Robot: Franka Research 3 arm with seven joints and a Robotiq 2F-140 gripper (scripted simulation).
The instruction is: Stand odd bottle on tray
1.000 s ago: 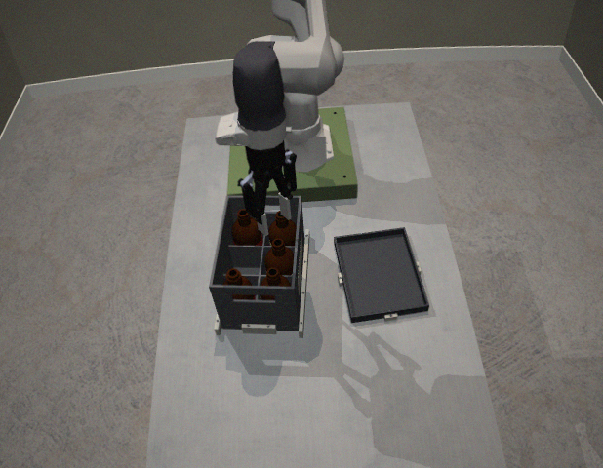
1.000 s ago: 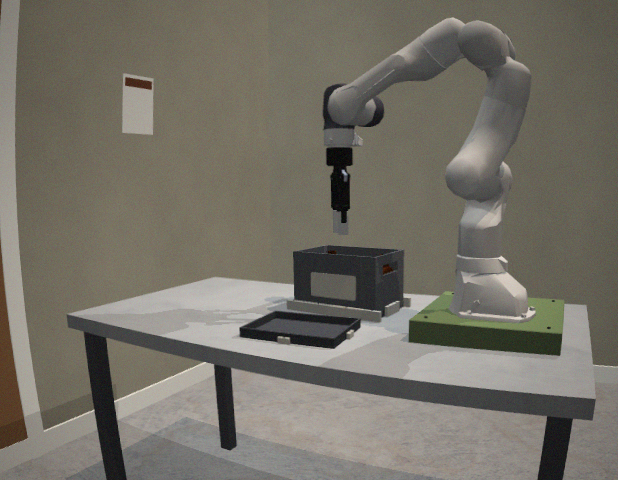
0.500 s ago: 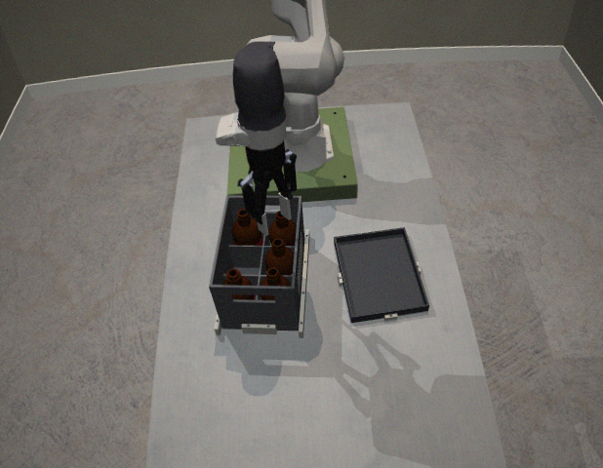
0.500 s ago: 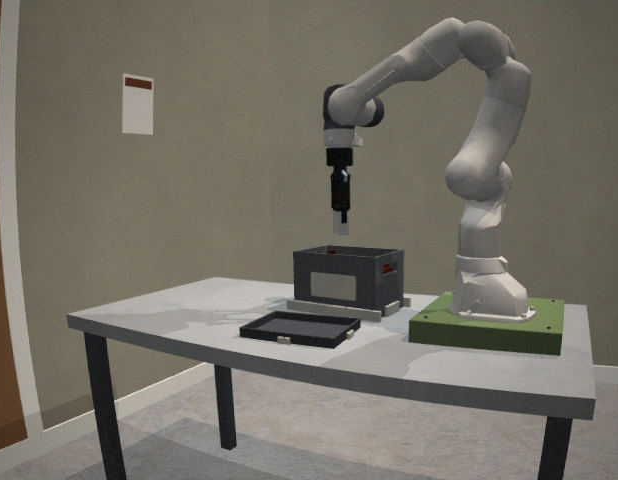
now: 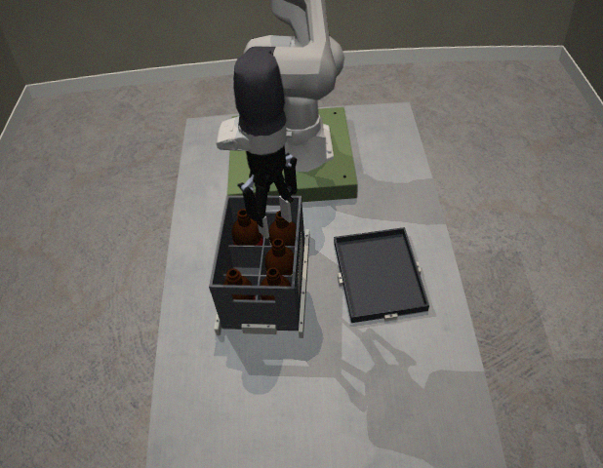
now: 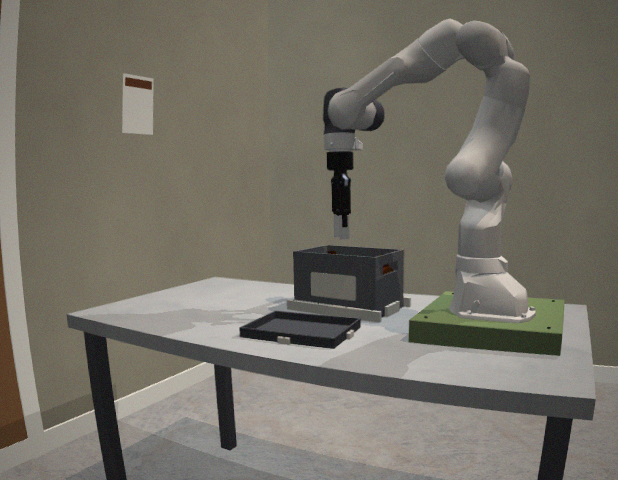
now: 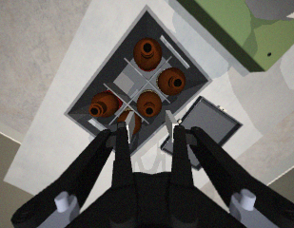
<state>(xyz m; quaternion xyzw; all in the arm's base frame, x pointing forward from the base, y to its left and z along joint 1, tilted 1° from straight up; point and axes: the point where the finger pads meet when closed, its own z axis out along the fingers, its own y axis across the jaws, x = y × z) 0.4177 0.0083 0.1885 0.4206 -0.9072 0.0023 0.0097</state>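
The dark grey crate (image 5: 283,313) (image 6: 366,289) (image 7: 196,76) stands level, holding five brown bottles upright in its compartments: back left (image 5: 245,231) (image 7: 147,53), back right (image 5: 283,232) (image 7: 171,82), middle right (image 5: 278,260) (image 7: 148,104), front left (image 5: 234,278) (image 7: 104,104) and front right (image 5: 273,278) (image 7: 128,123). The middle left compartment has no bottle. I cannot tell which neck differs. My gripper (image 5: 275,219) (image 6: 341,231) (image 7: 149,117) is partly open, nothing between its fingers, pointing down above the crate's rim. The black tray (image 5: 382,277) (image 6: 299,326) (image 7: 210,123) lies flat, without a bottle.
Pale strips (image 5: 259,329) (image 6: 332,310) line the crate's foot, and small pale blocks (image 5: 390,316) (image 6: 283,339) sit against the tray. The green base (image 5: 341,151) (image 6: 485,330) (image 7: 227,33) of the arm is behind the crate. Thin dividers and high walls surround the bottles.
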